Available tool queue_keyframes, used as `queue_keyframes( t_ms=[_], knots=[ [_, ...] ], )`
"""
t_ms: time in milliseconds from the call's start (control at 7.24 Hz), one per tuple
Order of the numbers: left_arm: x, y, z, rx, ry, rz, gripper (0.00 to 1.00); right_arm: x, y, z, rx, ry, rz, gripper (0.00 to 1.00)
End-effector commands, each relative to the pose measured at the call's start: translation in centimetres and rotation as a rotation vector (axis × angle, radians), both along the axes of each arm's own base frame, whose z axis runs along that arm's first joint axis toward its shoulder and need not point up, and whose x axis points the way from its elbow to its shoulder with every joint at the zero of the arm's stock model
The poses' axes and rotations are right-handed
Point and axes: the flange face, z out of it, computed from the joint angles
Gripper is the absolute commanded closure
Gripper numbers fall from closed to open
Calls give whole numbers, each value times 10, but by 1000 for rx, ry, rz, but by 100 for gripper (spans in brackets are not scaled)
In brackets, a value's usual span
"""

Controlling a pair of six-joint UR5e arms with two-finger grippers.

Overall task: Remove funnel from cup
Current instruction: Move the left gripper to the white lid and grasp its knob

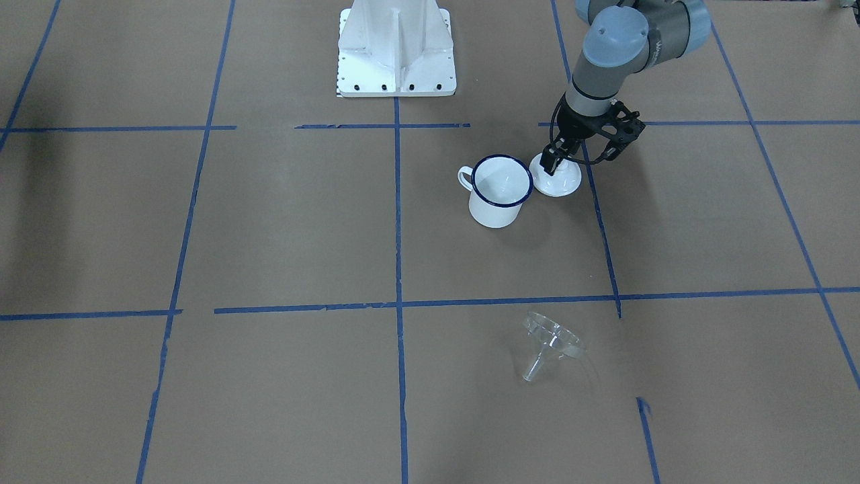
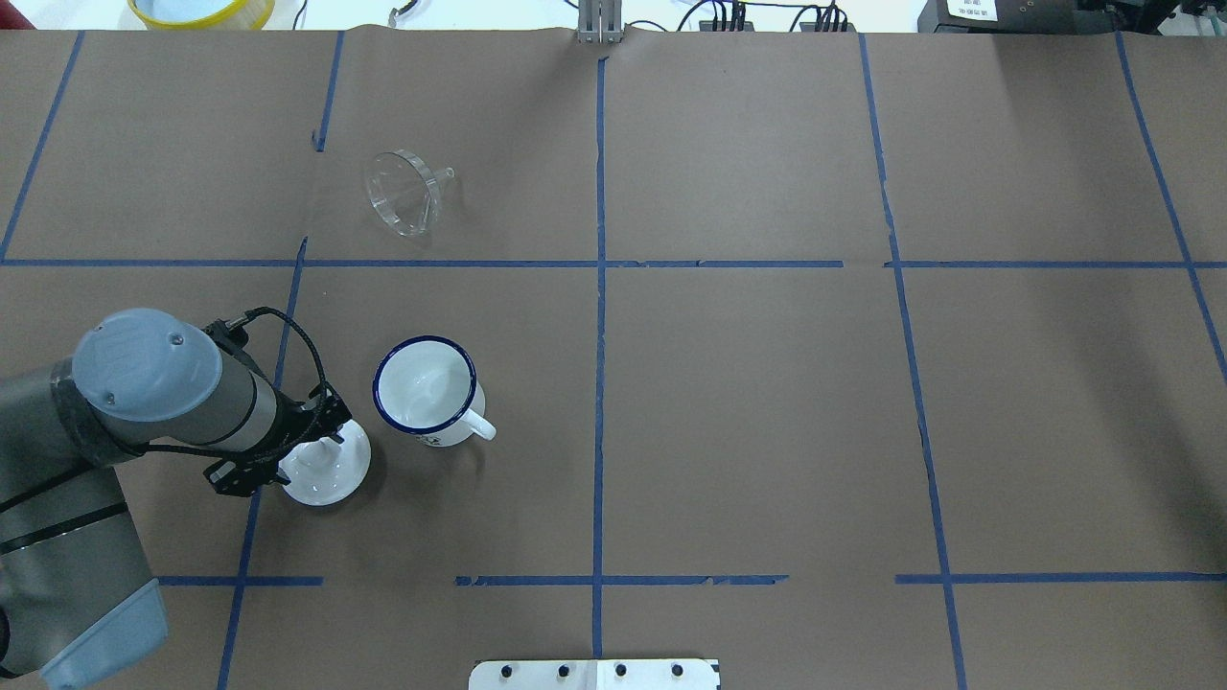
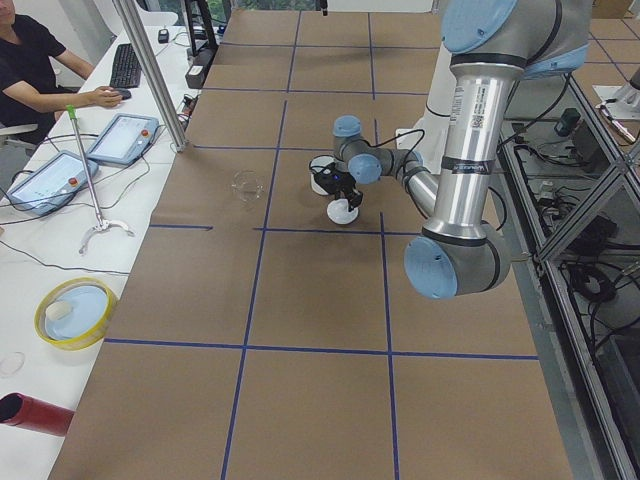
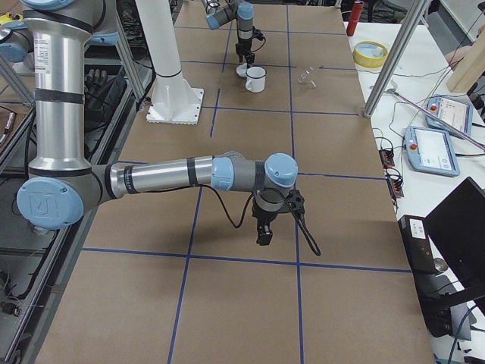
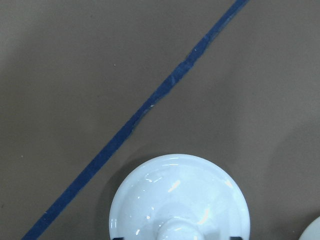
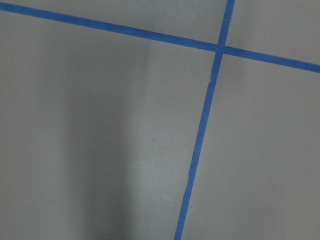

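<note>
The clear funnel (image 1: 551, 339) lies on its side on the brown table, well away from the cup; it also shows in the overhead view (image 2: 403, 192). The white mug with a blue rim (image 1: 500, 191) stands upright and holds nothing (image 2: 425, 388). My left gripper (image 1: 555, 163) is down over a white domed lid (image 2: 331, 468) right beside the mug. In the left wrist view its fingertips show apart on either side of the lid's knob (image 5: 179, 231), so it is open. My right gripper (image 4: 263, 235) hangs over bare table far from these; I cannot tell its state.
The robot's white base (image 1: 396, 50) stands at the table's near edge. Blue tape lines (image 2: 600, 287) cross the brown paper. A yellow dish (image 3: 75, 312), a red cylinder and tablets lie on the side bench, where a person sits.
</note>
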Motion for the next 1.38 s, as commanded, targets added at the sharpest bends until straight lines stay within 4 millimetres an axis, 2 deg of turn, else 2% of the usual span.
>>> queue_keyframes(
  t_ms=[0,138,276,552,691,829,967,1243],
  knots=[
    [-1,0,0,3,3,0,82,0,0,0,0,0,0,0],
    [0,-1,0,0,5,-4,100,0,0,0,-1,0,1,0],
    [-2,0,-4,3,11,-6,100,0,0,0,0,0,0,0],
    [-29,-8,-29,21,41,-42,100,0,0,0,0,0,0,0],
    [-64,-25,-47,17,22,-99,100,0,0,0,0,0,0,0],
    [-88,-26,-71,18,5,-118,100,0,0,0,0,0,0,0],
    [-87,-34,-96,35,-18,-96,100,0,0,0,-1,0,1,0],
    [-88,-50,-132,51,-41,-85,100,0,0,0,0,0,0,0]
  ],
)
